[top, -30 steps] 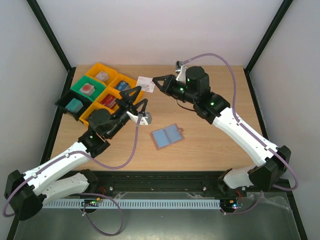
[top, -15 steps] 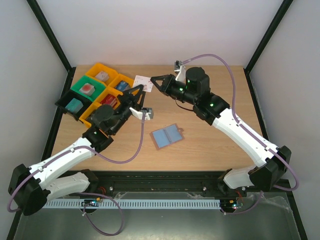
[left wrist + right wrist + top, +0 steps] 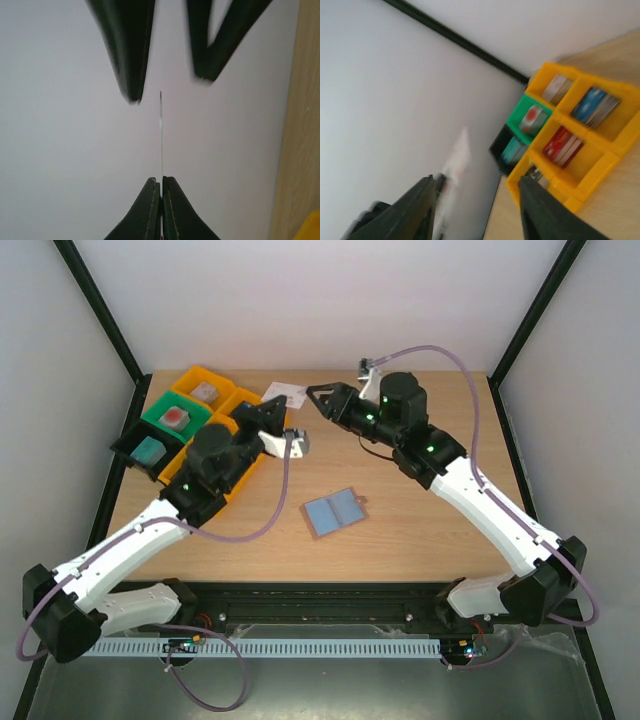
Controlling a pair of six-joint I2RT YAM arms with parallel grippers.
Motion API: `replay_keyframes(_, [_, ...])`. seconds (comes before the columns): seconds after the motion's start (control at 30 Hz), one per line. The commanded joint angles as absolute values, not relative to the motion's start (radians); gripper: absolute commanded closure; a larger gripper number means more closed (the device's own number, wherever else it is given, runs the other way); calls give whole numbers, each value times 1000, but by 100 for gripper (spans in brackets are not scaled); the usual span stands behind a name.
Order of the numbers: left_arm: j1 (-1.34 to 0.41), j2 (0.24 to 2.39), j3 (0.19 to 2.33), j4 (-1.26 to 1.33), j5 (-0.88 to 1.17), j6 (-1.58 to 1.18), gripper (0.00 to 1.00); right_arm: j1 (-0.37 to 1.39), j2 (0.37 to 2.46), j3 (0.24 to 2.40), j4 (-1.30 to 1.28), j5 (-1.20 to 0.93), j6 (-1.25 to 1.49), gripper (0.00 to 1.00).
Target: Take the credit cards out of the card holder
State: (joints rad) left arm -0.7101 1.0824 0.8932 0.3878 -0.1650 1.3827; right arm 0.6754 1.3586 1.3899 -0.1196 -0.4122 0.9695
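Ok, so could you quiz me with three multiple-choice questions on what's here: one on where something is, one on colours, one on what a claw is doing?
1. Where is the wallet?
A in one of the bins
B lying on the table between the two arms
C held up in the air

2. What colours are the bins?
A yellow, green and black
B red, white and blue
C all yellow

3. What is the left gripper doing?
A standing wide open and empty
B shut on a thin card
C shut on the wallet

Answers:
1 B, the top view shows it flat on bare wood.
2 A, those three colours show at the table's far left.
3 B, its wrist camera shows the fingers pinching the card edge-on.
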Motion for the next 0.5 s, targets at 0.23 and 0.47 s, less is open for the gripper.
replay_keyframes(0.23, [-400,1572,1641,-683,-313,973,98,440,1264,1335,-281,-251,737,1])
replay_keyframes(0.47, [-209,1974,2119,-852,-292,785,98,362,1350,1311,-266,-307,669,1])
